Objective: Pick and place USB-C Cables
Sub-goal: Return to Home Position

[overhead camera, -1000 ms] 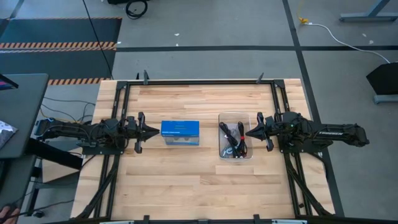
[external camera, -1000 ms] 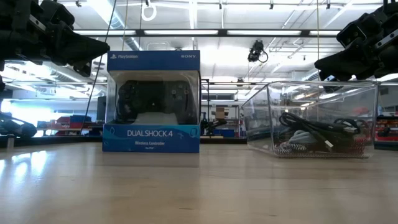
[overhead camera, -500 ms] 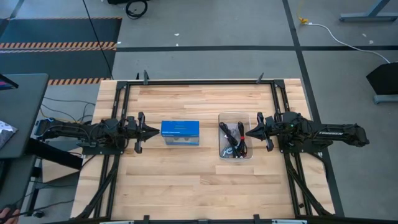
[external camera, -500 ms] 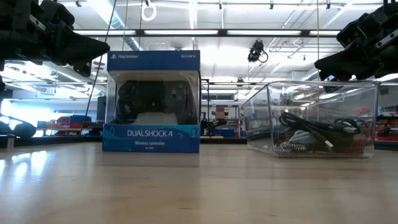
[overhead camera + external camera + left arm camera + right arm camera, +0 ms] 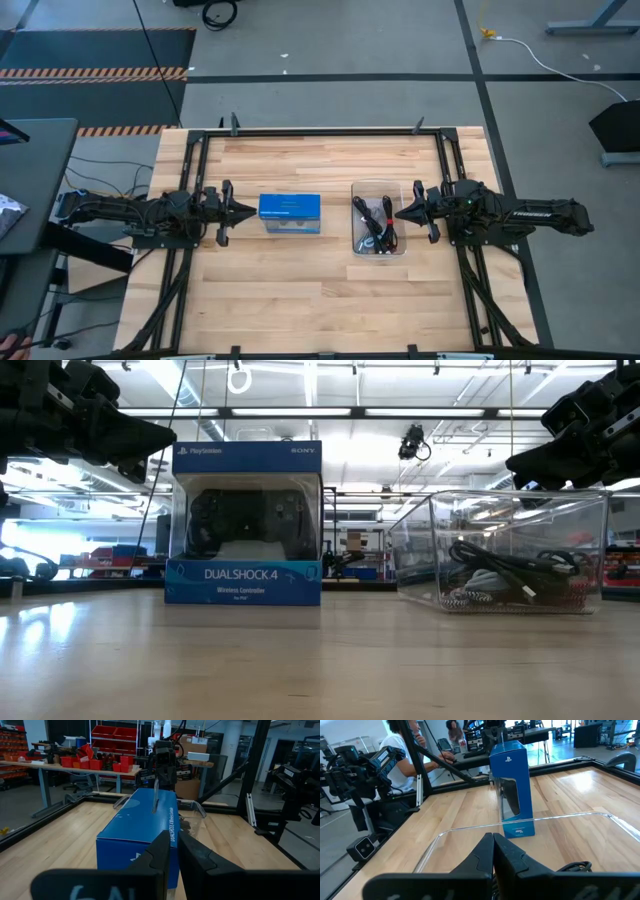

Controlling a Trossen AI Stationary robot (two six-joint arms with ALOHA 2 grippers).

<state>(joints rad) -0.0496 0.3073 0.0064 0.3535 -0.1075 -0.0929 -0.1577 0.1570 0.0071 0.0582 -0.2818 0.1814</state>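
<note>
All the USB-C cables (image 5: 374, 230) lie heaped inside the clear bin (image 5: 356, 186), toward the table's (image 5: 300, 290) right edge, so the sorting looks finished to me. The right gripper (image 5: 400, 212) hangs just beside the bin, fingers pressed together on nothing. The left gripper (image 5: 250, 211), likewise clenched and empty, faces the blue box (image 5: 290, 205) from the left edge. Both look parked, I'd judge.
</note>
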